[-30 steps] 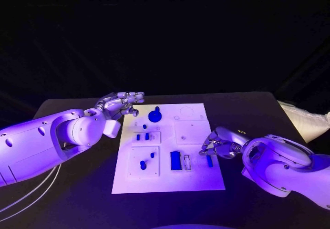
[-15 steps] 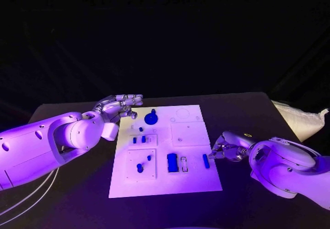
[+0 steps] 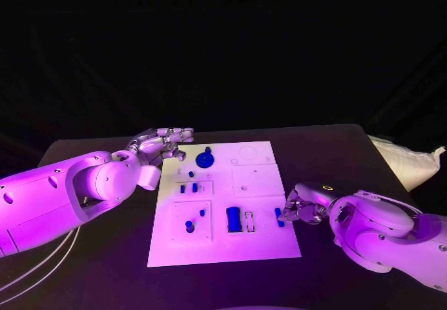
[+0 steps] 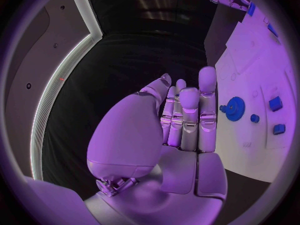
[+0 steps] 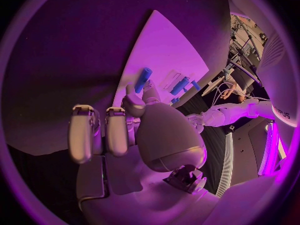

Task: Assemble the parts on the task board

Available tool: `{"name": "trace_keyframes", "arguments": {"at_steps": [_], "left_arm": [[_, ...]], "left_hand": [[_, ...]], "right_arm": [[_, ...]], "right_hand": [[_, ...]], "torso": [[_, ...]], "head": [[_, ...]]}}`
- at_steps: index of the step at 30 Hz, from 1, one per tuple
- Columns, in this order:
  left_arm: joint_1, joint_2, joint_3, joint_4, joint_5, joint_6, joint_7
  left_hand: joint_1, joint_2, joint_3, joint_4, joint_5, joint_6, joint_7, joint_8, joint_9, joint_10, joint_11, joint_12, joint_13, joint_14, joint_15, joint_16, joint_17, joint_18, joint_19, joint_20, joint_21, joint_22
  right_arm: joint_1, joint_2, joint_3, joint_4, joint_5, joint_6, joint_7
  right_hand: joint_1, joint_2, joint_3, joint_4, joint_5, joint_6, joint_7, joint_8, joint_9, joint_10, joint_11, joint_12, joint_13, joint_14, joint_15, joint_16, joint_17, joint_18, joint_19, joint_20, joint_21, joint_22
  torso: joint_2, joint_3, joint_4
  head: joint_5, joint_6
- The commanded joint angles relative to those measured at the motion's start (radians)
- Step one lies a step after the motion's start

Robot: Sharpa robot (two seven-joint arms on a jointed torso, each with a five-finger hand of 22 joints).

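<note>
The white task board (image 3: pixel 261 242) lies mid-table. On it are a blue gear (image 3: pixel 207 157), two small blue blocks (image 3: pixel 189 188), blue pegs (image 3: pixel 190 226) and a large blue block (image 3: pixel 234 219). A slim blue bar (image 3: pixel 278 216) stands near the board's right edge, and my right hand (image 3: pixel 296 210) reaches its fingertips to it. The right wrist view shows this bar (image 5: pixel 143 80) rising above the thumb, with the other fingers (image 5: pixel 81 132) spread. My left hand (image 3: pixel 164 143) hovers open at the board's far left corner, near the gear (image 4: pixel 235 108), holding nothing.
A white bag (image 3: pixel 408 163) lies past the table's right side. The black table (image 3: pixel 112 258) has bare room left of the board and in front of it. My left forearm (image 3: pixel 65 194) stretches over the table's left part.
My right hand, which had drawn back to the right off the board's edge, has moved left again and brought its fingertips to the blue bar. The left hand has stayed put.
</note>
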Motion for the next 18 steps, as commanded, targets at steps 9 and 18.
{"name": "trace_keyframes", "arguments": {"at_steps": [9,18], "left_arm": [[0.0,-0.002,0.0,0.001,-0.002,0.018,0.003],[0.0,-0.004,0.0,0.001,-0.002,0.018,0.002]], "left_hand": [[0.003,0.001,-0.005,-0.003,-0.001,-0.005,0.004,0.001,-0.002,-0.008,-0.001,0.003,0.001,-0.005,0.0,-0.001,-0.001,0.008,-0.005,0.004,-0.004,-0.001],[0.003,0.001,-0.005,-0.003,-0.001,-0.005,0.004,0.001,-0.002,-0.008,-0.001,0.003,0.001,-0.005,0.0,-0.001,-0.001,0.008,-0.005,0.004,-0.004,-0.001]], "right_arm": [[-0.012,0.033,0.0,-0.012,-0.093,0.029,-0.02],[-0.023,0.068,0.0,-0.04,-0.24,0.104,-0.031]], "right_hand": [[-0.005,-0.011,-0.001,0.003,-0.002,0.008,0.001,-0.006,0.001,0.001,0.0,-0.004,-0.001,0.057,0.0,0.0,0.0,-0.006,0.002,0.0,0.001,-0.005],[0.051,-0.022,0.016,-0.031,-0.08,0.008,0.003,-0.014,0.002,-0.011,0.001,-0.021,-0.007,0.054,0.0,-0.009,-0.01,-0.004,-0.005,0.0,-0.004,-0.014]], "torso": [[-0.001,-0.0008,0.0004],[0.0,-0.0009,0.0005]], "head": [[0.004,-0.004],[0.007,-0.006]]}}
